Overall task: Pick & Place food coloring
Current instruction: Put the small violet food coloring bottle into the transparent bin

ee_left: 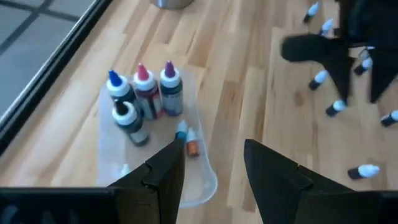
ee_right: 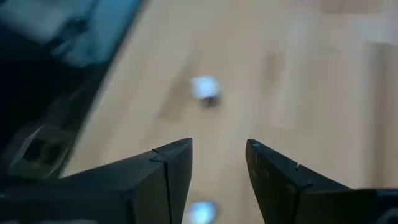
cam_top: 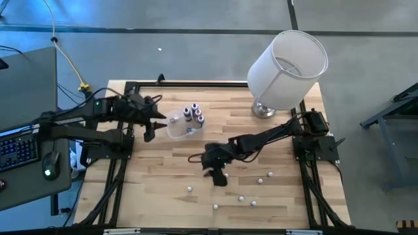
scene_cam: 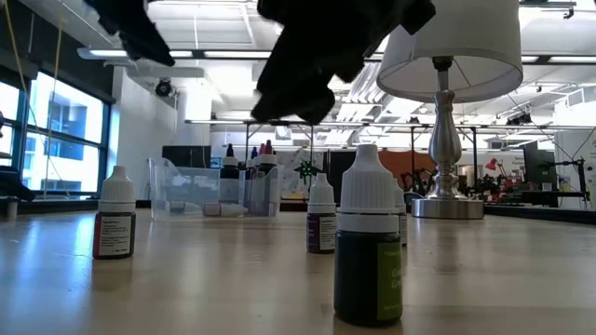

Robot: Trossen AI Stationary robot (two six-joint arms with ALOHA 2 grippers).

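Note:
A clear tub (ee_left: 199, 186) on the table holds four larger bottles (ee_left: 144, 93) standing upright with blue, pink, purple and dark tops, and several tiny bottles (ee_left: 188, 140) lying on its floor. Several tiny white-capped bottles (cam_top: 240, 198) stand scattered on the near right part of the table; three show close in the low view (scene_cam: 370, 237). My left gripper (ee_left: 214, 168) hovers open over the tub's edge (cam_top: 150, 130). My right gripper (cam_top: 220, 177) is open above the table's middle, over one tiny bottle (ee_right: 205, 90), touching nothing.
A lamp with a big white shade (cam_top: 287, 62) stands on its metal base (cam_top: 264, 109) at the far right of the table. A desk with keyboard and mouse (cam_top: 47, 172) lies beyond the left edge. Bare wood (cam_top: 163, 183) lies at the near left.

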